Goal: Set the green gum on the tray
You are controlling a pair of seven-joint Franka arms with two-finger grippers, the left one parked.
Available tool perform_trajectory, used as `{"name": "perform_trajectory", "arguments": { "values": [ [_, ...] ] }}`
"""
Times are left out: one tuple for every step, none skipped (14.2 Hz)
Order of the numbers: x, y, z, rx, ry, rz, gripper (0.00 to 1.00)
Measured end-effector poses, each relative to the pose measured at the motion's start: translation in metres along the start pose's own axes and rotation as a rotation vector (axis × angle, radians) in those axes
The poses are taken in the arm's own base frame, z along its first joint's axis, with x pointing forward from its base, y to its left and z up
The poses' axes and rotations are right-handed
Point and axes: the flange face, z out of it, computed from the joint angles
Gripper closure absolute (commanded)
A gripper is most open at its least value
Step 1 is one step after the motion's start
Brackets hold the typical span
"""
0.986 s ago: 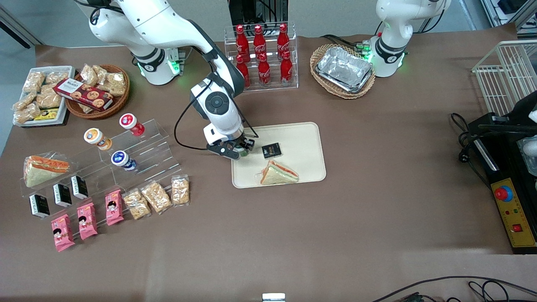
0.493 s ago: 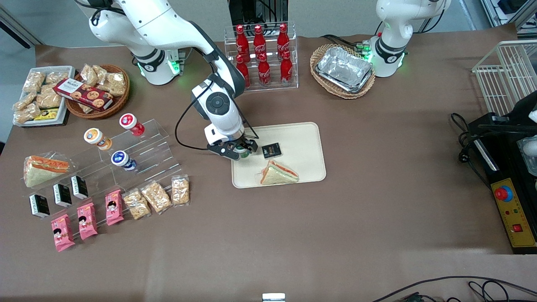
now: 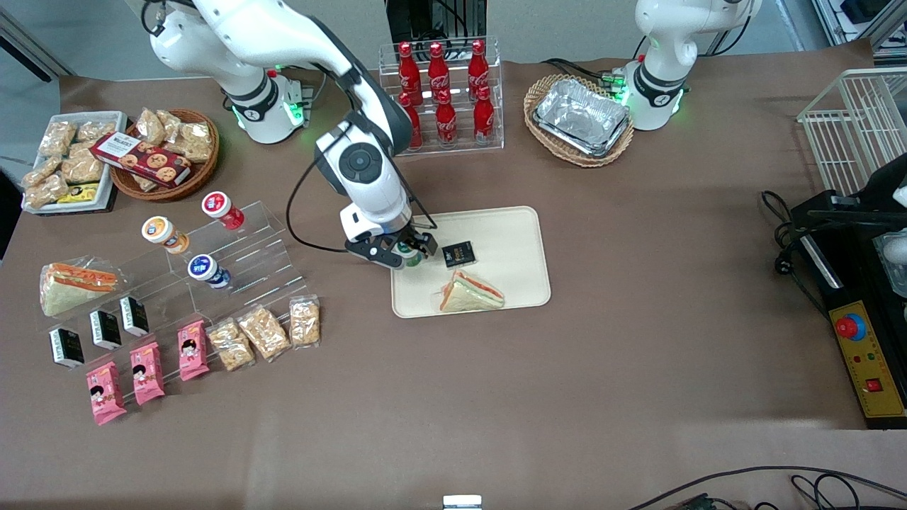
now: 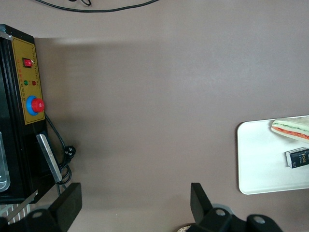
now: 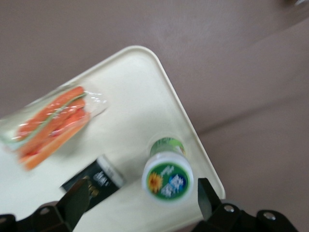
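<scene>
The gripper [image 5: 140, 203] is open wide, fingers apart from the green gum [image 5: 167, 175] standing on the tray [image 3: 517, 234]. Compared with a second ago, it has risen above the gum.

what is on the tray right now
On the tray: the green gum standing upright below the open pincer, a black packet and a wrapped sandwich. The arm hides little.

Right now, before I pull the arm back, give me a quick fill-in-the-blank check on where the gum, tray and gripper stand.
1. The green gum stands upright on the ____, near its rim.
2. The gripper is above the gum with its fingers ____, not touching it.
3. Also on the tray lie a small black packet and a wrapped ____.
4. The gum's lid faces ____.

Missing words: tray; open; sandwich; up
</scene>
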Motion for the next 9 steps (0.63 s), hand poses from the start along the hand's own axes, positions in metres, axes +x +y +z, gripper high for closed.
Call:
{"name": "perform_trajectory", "arguments": {
  "values": [
    [0.003, -0.005, -0.026, -0.011, -0.012, -0.005, 0.0],
    [0.007, -0.01, -0.055, -0.019, -0.023, -0.014, 0.0],
    [0.009, -0.016, -0.086, -0.024, -0.032, -0.033, 0.0],
    [0.011, -0.02, -0.118, -0.025, -0.039, -0.053, 0.0],
    [0.015, -0.022, -0.149, -0.026, -0.045, -0.072, 0.0],
    [0.023, -0.022, -0.18, -0.029, -0.051, -0.092, 0.0],
    [0.034, -0.016, -0.208, -0.034, -0.057, -0.118, 0.0],
    [0.048, -0.008, -0.233, -0.035, -0.061, -0.143, 0.0],
    [0.065, 0.004, -0.255, -0.025, -0.056, -0.154, 0.0]
  ]
}}
